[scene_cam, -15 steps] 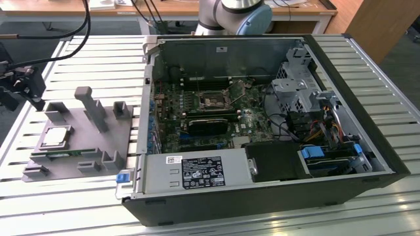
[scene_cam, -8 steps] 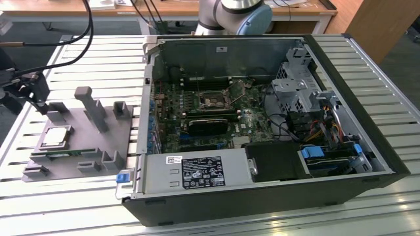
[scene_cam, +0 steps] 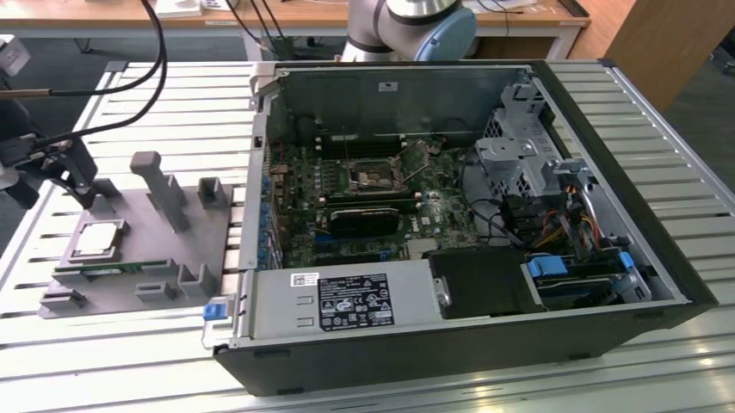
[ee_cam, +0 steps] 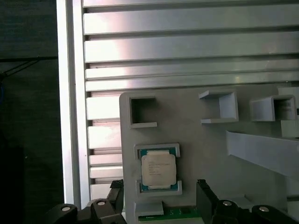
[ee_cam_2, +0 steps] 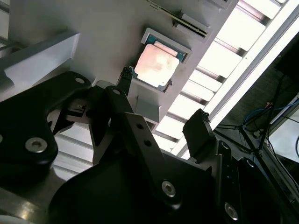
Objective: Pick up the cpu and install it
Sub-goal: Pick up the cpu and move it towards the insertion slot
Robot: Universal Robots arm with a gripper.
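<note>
- The cpu (scene_cam: 98,239) lies flat in a square nest on the grey holder tray (scene_cam: 150,219), with its shiny metal top facing up.
- The tray rests on the slatted tabletop (scene_cam: 126,353), at the exterior view's left of the open computer case (scene_cam: 460,344).
- The tool (scene_cam: 55,182) hangs in the air over the tray at the exterior view's left edge. It is near the cpu but not touching it, and it holds nothing.
- In the first wrist view the two black fingers (ee_cam: 204,198) are spread wide, wider than the nest. The cpu (ee_cam: 159,169) lies just ahead of the gap between them, about on the middle line of the gap.
- In the second wrist view the cpu (ee_cam_2: 156,65) also lies beyond the fingertips. The thin dark one comes close to a corner of the nest, and the broad one (ee_cam_2: 198,128) stands well off to the other side.
- A narrow green memory stick (scene_cam: 101,269) sits in a slot of the same tray, just beside the nest of the cpu.
- Several grey posts and small open boxes rise from the tray around the nest. The tallest post (scene_cam: 161,194) stands between the cpu and the case.
- The green board (scene_cam: 379,215) lies inside the case, well apart from the cpu.
</note>
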